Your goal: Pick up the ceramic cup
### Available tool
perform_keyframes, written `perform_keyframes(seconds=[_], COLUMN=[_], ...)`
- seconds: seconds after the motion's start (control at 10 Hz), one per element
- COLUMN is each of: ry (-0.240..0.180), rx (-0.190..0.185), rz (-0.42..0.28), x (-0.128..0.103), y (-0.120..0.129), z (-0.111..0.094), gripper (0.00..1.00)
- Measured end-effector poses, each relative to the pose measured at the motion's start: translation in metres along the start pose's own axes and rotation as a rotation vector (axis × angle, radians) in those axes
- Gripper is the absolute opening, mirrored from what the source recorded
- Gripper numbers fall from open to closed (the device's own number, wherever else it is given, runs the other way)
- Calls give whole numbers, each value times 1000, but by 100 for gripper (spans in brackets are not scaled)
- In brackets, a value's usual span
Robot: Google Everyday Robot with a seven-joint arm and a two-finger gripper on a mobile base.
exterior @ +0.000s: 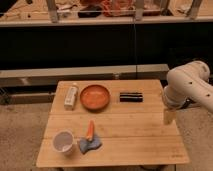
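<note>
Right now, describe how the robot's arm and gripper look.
The thick white arm has a smooth, rounded plastic-looking shell with bulbous joints and a dark seam where its segments meet. The pale cream two-finger gripper is narrow and blocky, and sits under the arm by the right edge of the light wooden slatted table. No cables or markings can be made out.
</note>
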Motion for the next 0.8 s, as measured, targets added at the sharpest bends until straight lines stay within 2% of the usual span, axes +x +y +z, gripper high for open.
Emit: perform_keyframes(seconds=[0.3,0.6,0.8], ry=[9,19,27], rx=[7,22,34], rz=[-39,-131,-204], x=[-12,-63,-85], y=[1,1,5], z=[-5,-15,-23], gripper=[80,80,80])
